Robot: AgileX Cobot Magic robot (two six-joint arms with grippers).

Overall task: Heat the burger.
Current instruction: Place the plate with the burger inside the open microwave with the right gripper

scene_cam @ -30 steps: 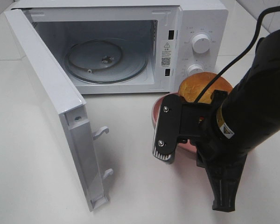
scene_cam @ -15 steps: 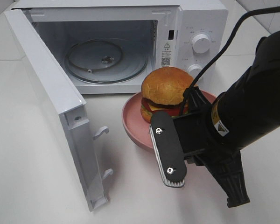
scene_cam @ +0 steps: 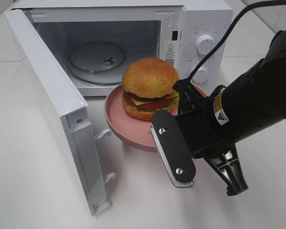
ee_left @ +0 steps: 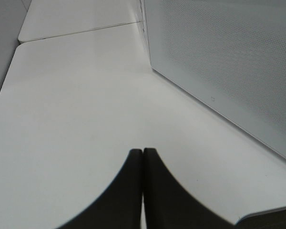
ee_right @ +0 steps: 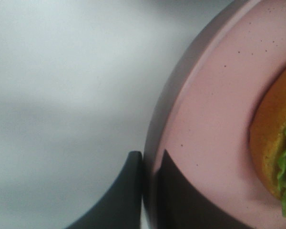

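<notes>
The burger point(scene_cam: 150, 88) sits upright on the pink plate point(scene_cam: 118, 125), and both are now just in front of the open microwave point(scene_cam: 200, 24), level with the right side of its cavity. A second ago the plate was farther right, below the knobs point(scene_cam: 205, 44), and mostly hidden behind the black arm. Half a second ago it had come partway over, and now it is farther left again and closer to the opening. The right gripper point(ee_right: 150, 160) is clenched on the near right rim of the plate, with one finger on the outside of the rim and the other on the inner face. The bun and a frill of green lettuce show just past the fingers. The arm has swung left together with the plate. The door point(scene_cam: 47, 90) stands wide open on the left, as it did before, and the glass turntable point(scene_cam: 105, 59) inside is bare. The left gripper point(ee_left: 143, 157) hangs over the white table point(scene_cam: 33, 191) near the door's meshed panel, its fingers pressed together and gripping nothing.
</notes>
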